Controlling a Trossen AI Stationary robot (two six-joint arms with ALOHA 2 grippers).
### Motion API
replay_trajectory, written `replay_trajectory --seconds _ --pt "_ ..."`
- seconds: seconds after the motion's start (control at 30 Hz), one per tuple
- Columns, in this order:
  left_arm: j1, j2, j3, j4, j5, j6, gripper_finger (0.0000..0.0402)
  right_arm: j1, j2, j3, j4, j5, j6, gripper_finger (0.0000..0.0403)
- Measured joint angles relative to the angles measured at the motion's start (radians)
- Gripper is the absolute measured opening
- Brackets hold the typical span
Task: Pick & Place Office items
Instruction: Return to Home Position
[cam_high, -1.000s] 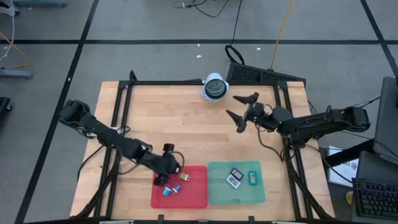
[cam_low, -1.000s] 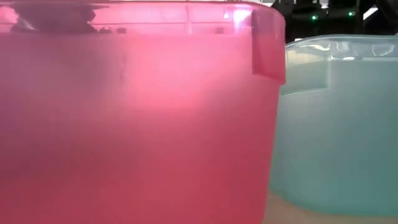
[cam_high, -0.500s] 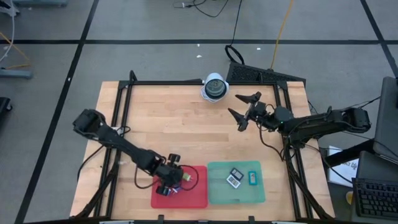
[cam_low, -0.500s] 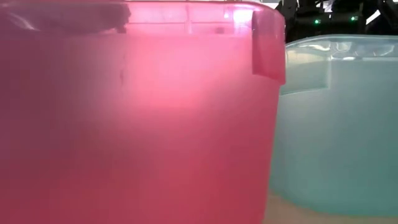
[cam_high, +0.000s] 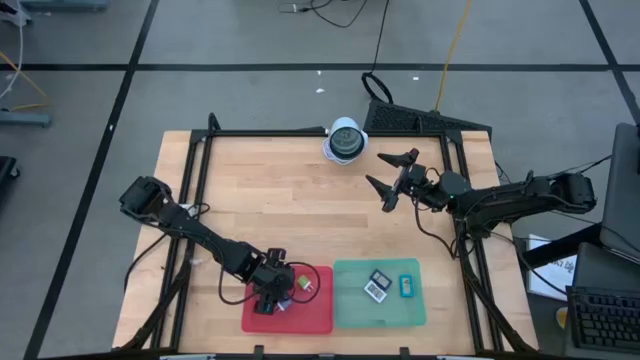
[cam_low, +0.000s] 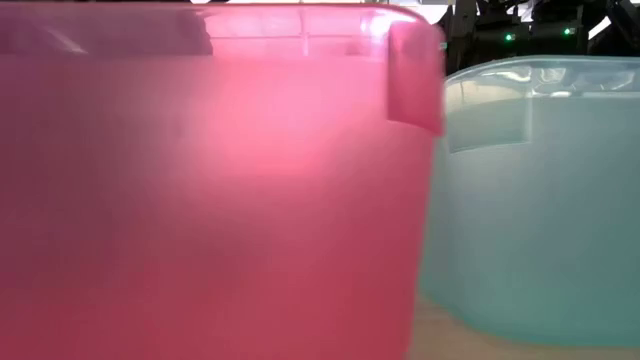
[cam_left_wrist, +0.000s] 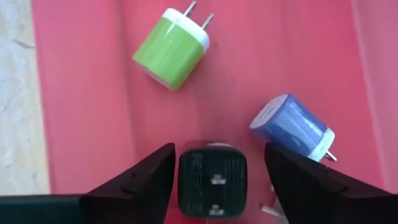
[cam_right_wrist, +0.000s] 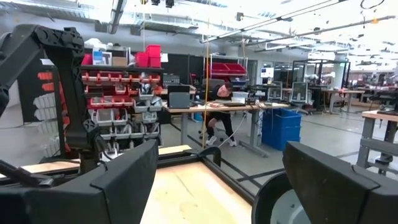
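The bench (cam_high: 300, 190) carries a red bin (cam_high: 312, 318) and a green bin (cam_high: 350, 310) side by side at its near edge. The left arm reaches into the red bin, and the left tool (cam_left_wrist: 219, 152) hangs low with its fingers spread to either side of a black charger adapter (cam_left_wrist: 211, 180). A thin gap shows on each side, so it grips nothing. The right tool (cam_high: 388, 180) is well apart, raised over the far side of the bench, wide open and empty.

In the red bin the black adapter stands on end, prongs up. A blue adapter (cam_left_wrist: 289, 127) sits just beside one finger, and a green adapter (cam_left_wrist: 172, 46) lies farther off. The green bin holds a small dark square (cam_high: 377, 287) and a teal piece (cam_high: 406, 287).

The likely risk is in pulling away. If the tool lifts at a slant or sweeps sideways, a finger could catch the black adapter and drag it over the rim, or knock the blue one by its prongs. A snag might also shove the light bin.
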Motion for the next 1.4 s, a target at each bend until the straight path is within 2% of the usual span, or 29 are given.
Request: replay_trajectory --seconds 0.17,0.33,0.47,0.6,0.7,0.77,0.83,0.93,1.03,1.13,1.27,1.33,1.4 --pt "0.018 -0.058 0.02 -0.157 0.002 0.03 0.0276 0.0 0.0 0.0 -0.014 0.0 0.015 0.0334" --pt "0.037 -0.224 0.026 -0.206 -0.046 0.027 0.0292 0.0 0.0 0.0 -0.014 0.0 0.014 0.0334" --pt "0.019 -0.416 0.027 -0.187 -0.166 0.091 0.0295 0.0 0.0 0.0 -0.021 0.0 0.012 0.0334" --pt "-0.019 -0.628 0.012 -0.142 -0.302 0.084 0.0296 0.0 0.0 0.0 -0.025 0.0 0.012 0.0334" --pt "-0.059 -0.796 -0.05 -0.125 -0.441 0.183 0.0296 0.0 0.0 0.0 -0.025 0.0 0.012 0.0334" --pt "-0.062 -0.895 -0.09 -0.18 -0.561 0.271 0.0296 0.0 0.0 0.0 -0.025 0.0 0.01 0.0334" --pt "-0.057 -0.979 -0.135 -0.178 -0.645 0.233 0.0296 0.0 0.0 0.0 -0.025 0.0 0.0 0.0334" --pt "-0.049 -1.075 -0.217 -0.104 -0.697 0.176 0.0296 0.0 0.0 0.0 -0.025 0.0 -0.01 0.0334" --pt "-0.034 -1.122 -0.346 0.029 -0.706 0.227 0.0297 0.0 0.0 0.0 -0.025 0.0 -0.01 0.0334" --pt "-0.014 -1.143 -0.524 0.305 -0.656 0.343 0.0297 0.0 0.0 0.0 -0.026 0.0 -0.011 0.0334" --pt "0.053 -1.168 -0.763 0.754 -0.431 0.434 0.0296 0.0 0.0 0.0 -0.026 0.0 -0.011 0.0334" --pt "0.104 -1.21 -0.854 0.859 -0.341 0.403 0.0296 0.0 0.0 0.0 -0.028 0.0 -0.01 0.0334" --pt "0.154 -1.262 -0.917 0.905 -0.297 0.35 0.0296 0.0 0.0 0.0 -0.044 0.0 0.002 0.0334"
